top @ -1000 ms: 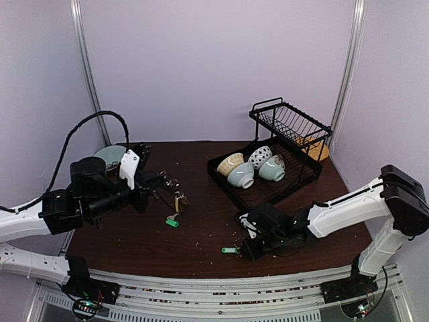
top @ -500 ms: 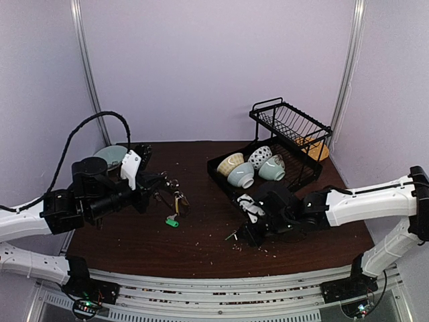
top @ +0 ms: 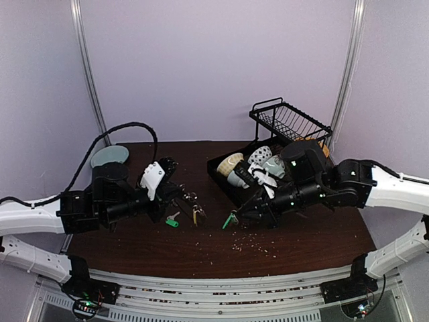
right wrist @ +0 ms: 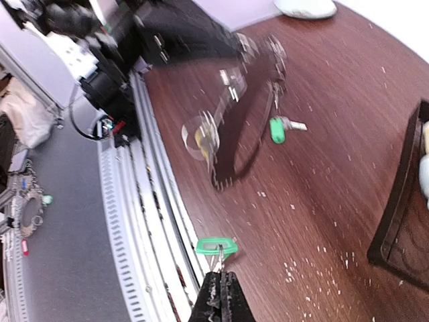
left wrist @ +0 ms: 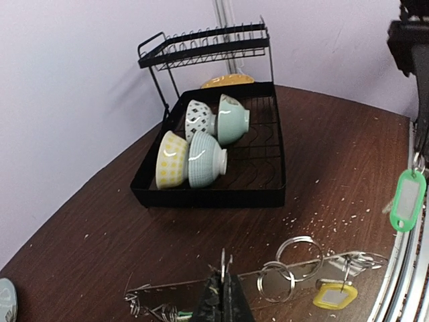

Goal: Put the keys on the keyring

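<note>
Up off the table [top: 301, 241] and nearly at the keyring [left wrist: 167, 287]: the green key [right wrist: 216, 247].
Left gripper [top: 178, 196] is clamped on the keyring, yellow key [left wrist: 332, 295] dangling just past its tips, spare key [top: 172, 221] lying under it, and it's slid toward the middle. Right gripper [top: 241, 212], pinched shut on the green key, has lifted it and swung it across to hang just beside the left one's tips. I reckon threading comes next.

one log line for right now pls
left gripper: shut on keyring | right gripper: shut on green key, not on ring yet | second green key: on table
</note>
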{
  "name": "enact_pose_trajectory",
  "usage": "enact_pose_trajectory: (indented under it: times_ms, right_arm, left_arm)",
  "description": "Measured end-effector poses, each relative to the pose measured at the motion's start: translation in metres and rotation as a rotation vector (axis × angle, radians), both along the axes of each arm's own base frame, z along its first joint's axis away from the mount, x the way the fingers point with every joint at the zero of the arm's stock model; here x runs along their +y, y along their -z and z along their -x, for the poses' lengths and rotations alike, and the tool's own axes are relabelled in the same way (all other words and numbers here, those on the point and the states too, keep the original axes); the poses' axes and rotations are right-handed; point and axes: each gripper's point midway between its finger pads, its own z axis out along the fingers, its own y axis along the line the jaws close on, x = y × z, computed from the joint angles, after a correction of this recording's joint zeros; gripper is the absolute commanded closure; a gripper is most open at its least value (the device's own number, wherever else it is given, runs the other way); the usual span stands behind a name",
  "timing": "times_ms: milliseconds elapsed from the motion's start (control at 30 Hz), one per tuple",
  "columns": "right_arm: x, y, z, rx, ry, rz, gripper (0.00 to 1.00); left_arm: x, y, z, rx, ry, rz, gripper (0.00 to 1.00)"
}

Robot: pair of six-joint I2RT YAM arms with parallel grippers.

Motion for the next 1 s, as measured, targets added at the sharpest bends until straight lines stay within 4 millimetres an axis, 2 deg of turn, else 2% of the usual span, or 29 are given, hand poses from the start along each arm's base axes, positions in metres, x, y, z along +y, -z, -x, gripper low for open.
enact_pose_trajectory:
  times_ms: [133,233,567,767,1000]
  right_arm:
    - [0.013,-0.043,0.005,-0.025,-0.075,-0.060,1.00]
    - [0.021,-0.063,0.006,-0.043,-0.112,-0.069,1.00]
    - [0.049,-0.071,0.020,0.040,-0.248,-0.083,1.00]
    - [0.053,-0.100,0.030,0.046,-0.312,-0.157,1.00]
    - [0.047,-0.110,0.027,0.052,-0.318,-0.180,1.00]
  left_arm:
    - [-0.015,-0.008,0.011,-0.051,0.086,-0.014,1.00]
    - [-0.024,-0.014,0.019,-0.103,0.134,-0.038,1.00]
    - [-0.048,-0.038,0.032,-0.251,0.214,-0.081,1.00]
    - [-0.055,-0.047,0.036,-0.301,0.232,-0.055,1.00]
    - [-0.060,-0.055,0.041,-0.322,0.267,-0.002,1.00]
